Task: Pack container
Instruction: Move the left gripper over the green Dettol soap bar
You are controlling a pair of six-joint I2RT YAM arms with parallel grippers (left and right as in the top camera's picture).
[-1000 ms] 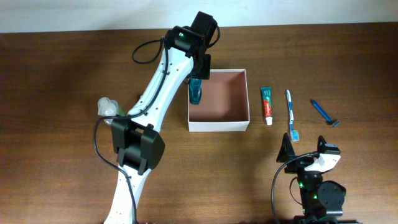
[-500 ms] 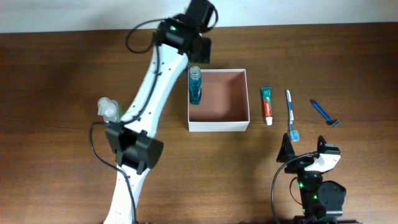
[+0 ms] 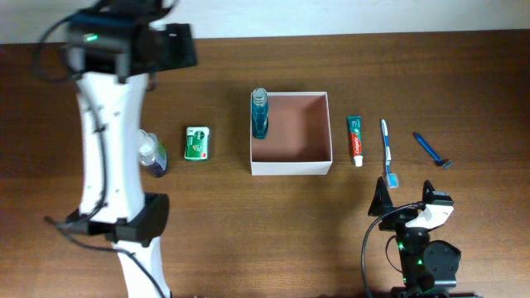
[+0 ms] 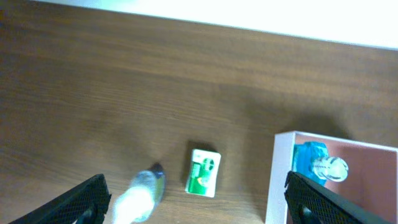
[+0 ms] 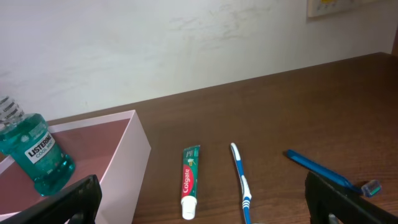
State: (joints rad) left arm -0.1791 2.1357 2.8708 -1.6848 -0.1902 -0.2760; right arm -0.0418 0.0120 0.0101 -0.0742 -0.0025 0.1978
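Note:
The container (image 3: 291, 168) is a square white-walled box with a reddish-brown floor at the table's middle. A teal mouthwash bottle (image 3: 260, 114) stands upright in its far left corner, free of any grip. My left gripper (image 3: 171, 45) hangs high over the table's far left, open and empty. In the left wrist view its fingers (image 4: 87, 200) frame a green packet (image 4: 204, 172) and a clear bottle (image 4: 140, 196) far below, with the container (image 4: 280, 180) and mouthwash bottle (image 4: 317, 163) at the right. My right gripper (image 3: 406, 200) rests open near the front edge.
Right of the container lie a toothpaste tube (image 3: 355, 139), a blue-white toothbrush (image 3: 387, 151) and a blue razor (image 3: 432, 150). Left of it lie the green packet (image 3: 196, 142) and the clear bottle (image 3: 151, 153), partly under the left arm. The right wrist view shows the toothpaste tube (image 5: 189, 180).
The left gripper let go of the mouthwash bottle inside the container, opened wide and swung away to the far left. The green packet came into view. The right arm has not moved.

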